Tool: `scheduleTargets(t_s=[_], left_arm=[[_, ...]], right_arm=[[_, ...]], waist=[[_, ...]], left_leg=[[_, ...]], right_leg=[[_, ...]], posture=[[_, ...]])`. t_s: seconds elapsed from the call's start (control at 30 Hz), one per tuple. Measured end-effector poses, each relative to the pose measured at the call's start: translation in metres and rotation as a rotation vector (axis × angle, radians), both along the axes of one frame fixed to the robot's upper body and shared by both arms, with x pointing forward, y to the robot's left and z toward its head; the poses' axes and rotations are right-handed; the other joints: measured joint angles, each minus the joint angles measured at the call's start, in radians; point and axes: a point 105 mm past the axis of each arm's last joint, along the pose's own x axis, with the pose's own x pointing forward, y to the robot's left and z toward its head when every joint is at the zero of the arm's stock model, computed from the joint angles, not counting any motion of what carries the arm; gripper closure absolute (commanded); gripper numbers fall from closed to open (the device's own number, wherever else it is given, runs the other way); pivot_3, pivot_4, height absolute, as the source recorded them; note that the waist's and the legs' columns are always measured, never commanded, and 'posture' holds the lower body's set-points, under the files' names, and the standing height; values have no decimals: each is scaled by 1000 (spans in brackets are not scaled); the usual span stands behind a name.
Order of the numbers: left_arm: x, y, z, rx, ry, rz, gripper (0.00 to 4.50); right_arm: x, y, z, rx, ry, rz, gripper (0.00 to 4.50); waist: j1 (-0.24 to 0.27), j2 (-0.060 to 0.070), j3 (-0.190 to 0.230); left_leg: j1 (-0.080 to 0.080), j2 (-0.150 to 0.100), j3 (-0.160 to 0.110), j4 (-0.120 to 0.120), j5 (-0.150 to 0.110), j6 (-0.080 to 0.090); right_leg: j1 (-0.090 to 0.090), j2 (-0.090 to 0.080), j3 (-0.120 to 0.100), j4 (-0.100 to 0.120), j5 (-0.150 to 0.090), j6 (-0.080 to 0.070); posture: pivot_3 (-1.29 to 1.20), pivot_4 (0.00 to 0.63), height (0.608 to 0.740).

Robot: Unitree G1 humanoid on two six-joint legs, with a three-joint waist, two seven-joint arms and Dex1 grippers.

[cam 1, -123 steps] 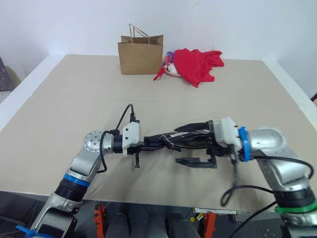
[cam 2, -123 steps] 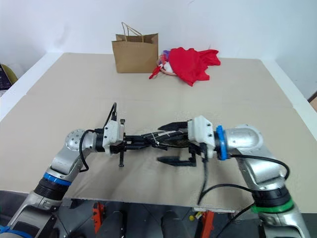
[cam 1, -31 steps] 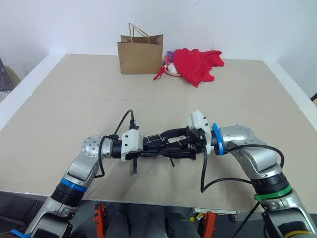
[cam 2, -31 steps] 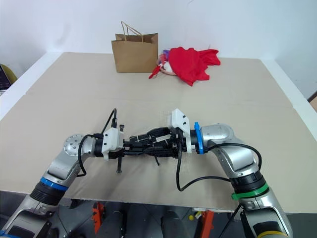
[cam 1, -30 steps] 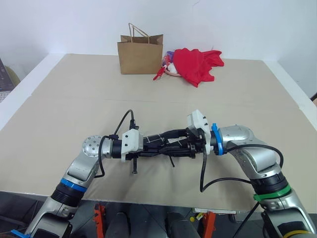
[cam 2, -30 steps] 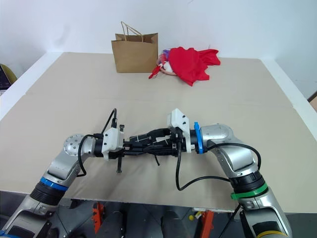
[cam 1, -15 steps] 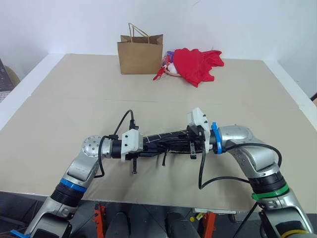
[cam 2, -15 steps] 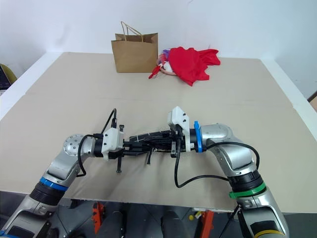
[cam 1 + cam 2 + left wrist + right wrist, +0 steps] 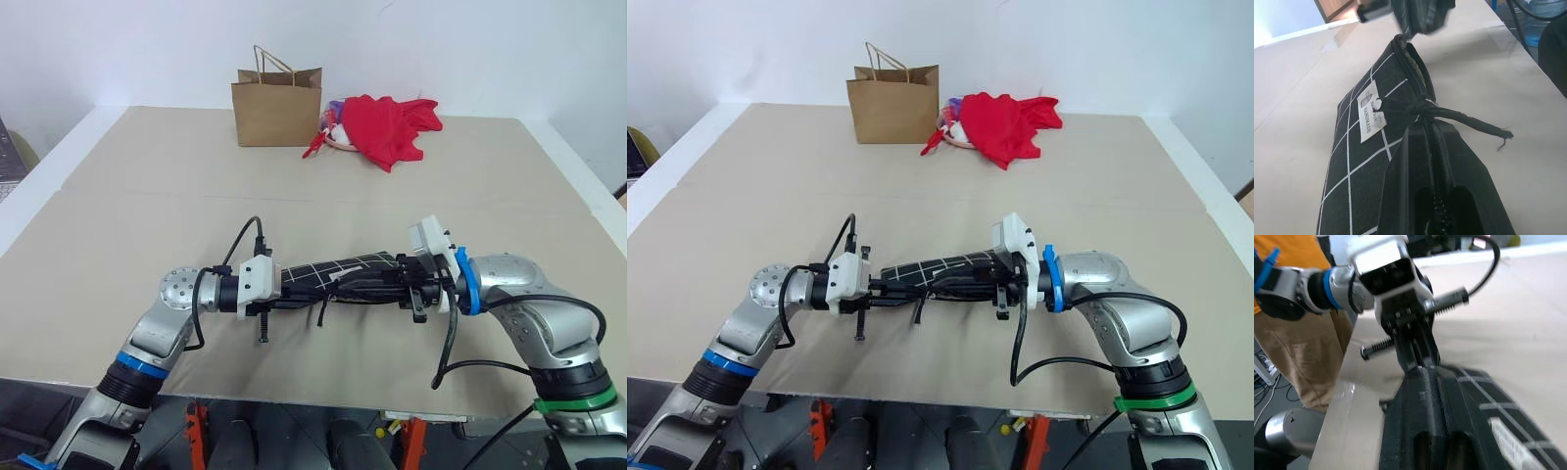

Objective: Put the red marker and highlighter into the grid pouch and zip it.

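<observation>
The grid pouch [image 9: 338, 271], black with white lines and a small white label [image 9: 1369, 114], hangs level above the table between my two grippers. At its left end my left gripper [image 9: 283, 290] is shut on the zipper edge, and a frayed black cord [image 9: 1476, 126] dangles beside the fingers. My right gripper [image 9: 406, 281] sits at the pouch's right end, its fingers [image 9: 1415, 396] closed over the top edge. The red marker and the highlighter are out of view.
A brown paper bag [image 9: 277, 108] stands at the table's far side, with a heap of red cloth [image 9: 390, 125] to its right. A person in an orange top and tan trousers [image 9: 1283, 352] stands beside the table. The beige tabletop [image 9: 147, 215] lies below the pouch.
My right gripper was open before and has closed on the pouch. The pouch now hangs stretched and flatter. The left gripper has stayed in place.
</observation>
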Motion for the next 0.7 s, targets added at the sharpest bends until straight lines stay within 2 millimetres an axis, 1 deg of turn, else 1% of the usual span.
scheduleTargets(t_s=[0.2,0.3,0.37,0.7], left_arm=[[0,-2,2,-16,-17,4,4500],[0,-2,2,-16,-17,5,4500],[0,-1,2,-15,-17,6,4500],[0,0,0,-11,-12,10,4500]], right_arm=[[16,2,-10,-16,-18,-76,2818],[27,0,-14,-32,2,-117,2818],[30,-1,-15,-38,25,-131,2818],[26,1,-14,-58,78,-82,2818]], waist=[[1,0,0],[0,0,0],[0,0,0],[0,0,0]], left_leg=[[0,0,0,0,0,0],[0,0,0,0,0,0],[0,0,0,0,0,0],[0,0,0,-1,0,0]], right_leg=[[0,0,0,0,0,0],[0,0,0,0,0,0],[0,0,0,0,0,0],[0,0,0,0,0,0]], posture=[[0,150,740],[0,150,740],[0,150,740],[0,150,740]])
